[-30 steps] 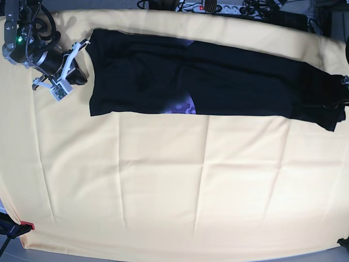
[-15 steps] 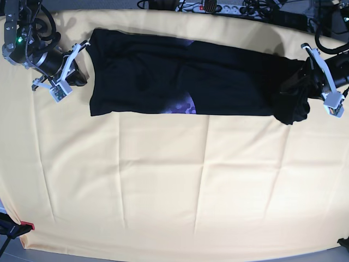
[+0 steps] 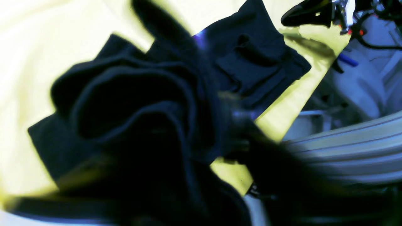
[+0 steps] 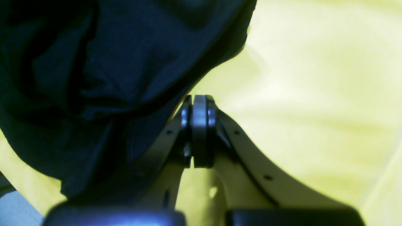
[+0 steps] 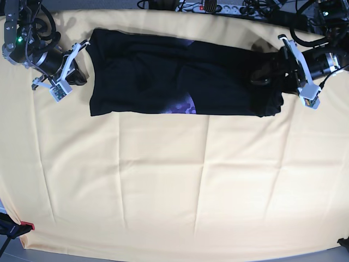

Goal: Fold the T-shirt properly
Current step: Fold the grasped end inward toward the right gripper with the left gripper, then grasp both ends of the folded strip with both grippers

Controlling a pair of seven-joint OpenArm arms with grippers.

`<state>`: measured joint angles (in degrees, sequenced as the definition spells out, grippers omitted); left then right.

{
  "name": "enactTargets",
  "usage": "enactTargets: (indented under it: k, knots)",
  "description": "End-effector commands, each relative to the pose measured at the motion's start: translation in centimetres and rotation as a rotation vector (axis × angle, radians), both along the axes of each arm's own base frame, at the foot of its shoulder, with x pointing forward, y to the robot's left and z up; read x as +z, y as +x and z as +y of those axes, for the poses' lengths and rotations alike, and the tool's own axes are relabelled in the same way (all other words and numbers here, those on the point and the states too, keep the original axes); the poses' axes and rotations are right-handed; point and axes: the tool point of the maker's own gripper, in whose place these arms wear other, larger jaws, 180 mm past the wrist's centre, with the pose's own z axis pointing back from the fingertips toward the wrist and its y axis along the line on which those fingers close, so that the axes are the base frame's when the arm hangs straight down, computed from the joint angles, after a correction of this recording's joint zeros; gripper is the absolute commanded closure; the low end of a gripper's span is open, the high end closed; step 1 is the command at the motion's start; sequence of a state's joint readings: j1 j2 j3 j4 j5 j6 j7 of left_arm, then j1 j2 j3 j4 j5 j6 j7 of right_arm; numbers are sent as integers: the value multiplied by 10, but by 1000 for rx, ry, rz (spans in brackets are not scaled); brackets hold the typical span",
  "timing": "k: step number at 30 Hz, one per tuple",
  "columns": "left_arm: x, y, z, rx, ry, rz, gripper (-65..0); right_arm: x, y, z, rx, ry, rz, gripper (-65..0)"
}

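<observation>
Black cloth, the T-shirt (image 5: 174,82), lies as a long band across the far side of the yellow tablecloth (image 5: 163,185), and its right end has just been carried inward and bunched over itself. Whether the left gripper (image 5: 275,76) there holds the cloth or has let go, I cannot tell. The right gripper (image 5: 76,68) sits pinched together beside the other end; the crosswise fold looks barely begun.
</observation>
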<state>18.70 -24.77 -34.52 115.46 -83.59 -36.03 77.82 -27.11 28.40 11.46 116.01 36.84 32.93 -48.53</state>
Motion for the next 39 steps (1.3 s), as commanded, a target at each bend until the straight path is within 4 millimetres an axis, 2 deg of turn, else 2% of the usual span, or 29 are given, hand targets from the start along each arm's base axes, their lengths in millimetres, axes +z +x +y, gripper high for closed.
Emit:
enactTargets:
  k: [1, 2, 3, 10, 14, 16, 17, 18, 19, 20, 21, 24, 26, 29, 30, 31, 33, 35, 39]
  knots:
    - [14, 5, 0, 14, -35, -29, -396, 9, 5, 0, 13, 4, -32, 0]
    - [16, 7, 0, 34, -54, -22, -457, 9, 4, 0, 15, 4, -32, 0]
    - [17, 8, 1, 43, -61, -18, -491, 9, 4, 0, 15, 4, -32, 0]
    - [20, 11, 0, 79, -87, 12, -494, 9, 4, 0, 14, 7, -32, 0]
    - [35, 5, -5, -15, -9, -149, -494, 9, 4, 0, 14, 7, -32, 0]
    - [35, 8, 1, 0, 34, -185, -491, 9, 4, 0, 14, 7, -31, 0]
    - [31, 12, 6, 23, 70, -188, -469, 9, 4, 0, 13, 8, -31, 0]
    - [27, 15, 11, 52, 96, -180, -399, 9, 4, 0, 13, 8, -32, 0]
    - [24, 19, 15, 82, 113, -172, -269, 9, 5, 0, 12, 10, -34, 0]
    - [21, 21, 18, 104, 123, -167, -106, 10, 6, 0, 6, 12, -39, 0]
    - [18, 24, 20, 119, 132, -164, 0, 11, 8, 0, 1, 12, -43, 0]
    - [5, 32, 25, 157, 170, -157, 0, 15, 17, -6, -44, 6, -59, 0]
    - [-15, 37, 30, 198, 208, -102, 0, 17, 24, -11, -85, -1, -63, -25]
    - [-55, 37, 35, 225, 266, -2, 0, 21, 34, -18, -137, -13, -67, -247]
    - [-68, 37, 36, 233, 275, 32, 0, 21, 35, -20, -149, -17, -60, -307]
    - [-80, 35, 37, 237, 285, 67, 0, 19, 34, -21, -171, -15, -50, -338]
    - [-102, 30, 41, 246, 308, 136, 0, 12, 31, -20, -224, 0, -24, -345]
    - [-115, 25, 42, 243, 310, 178, 0, 3, 25, -14, -282, 31, 3, -345]
    - [-119, 24, 42, 244, 306, 193, 0, -8, 11, 12, -329, 148, 54, -345]
